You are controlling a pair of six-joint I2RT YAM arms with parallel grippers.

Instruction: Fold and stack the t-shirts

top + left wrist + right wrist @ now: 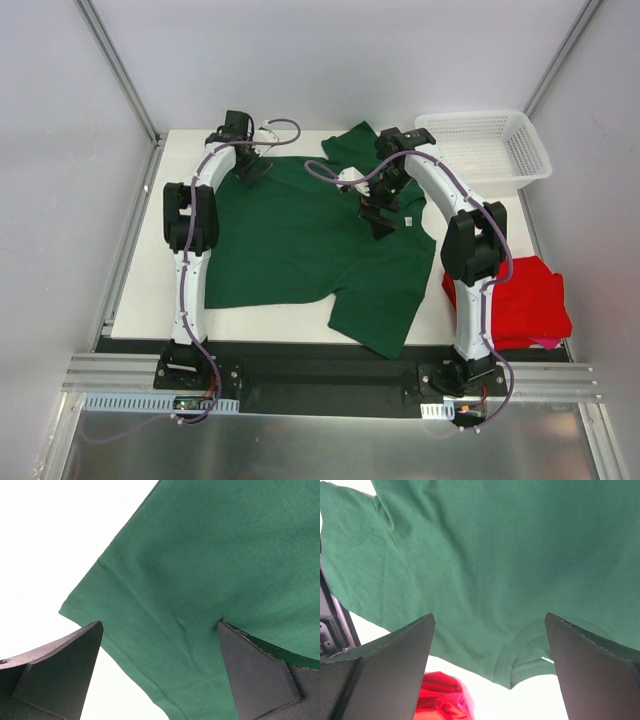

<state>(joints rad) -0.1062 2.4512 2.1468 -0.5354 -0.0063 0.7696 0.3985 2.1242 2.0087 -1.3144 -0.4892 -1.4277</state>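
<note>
Above green t-shirt, both grippers spread, empty; red t-shirt in right wrist view.

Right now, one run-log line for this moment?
green t-shirt: spread out, unfolded | red t-shirt: crumpled, right side | left tool: open, at hem corner | right tool: open, over collar

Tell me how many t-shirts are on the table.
2. The green t-shirt lies spread across the middle of the table; the red t-shirt lies bunched at its near right corner. Others could hide underneath.
</note>
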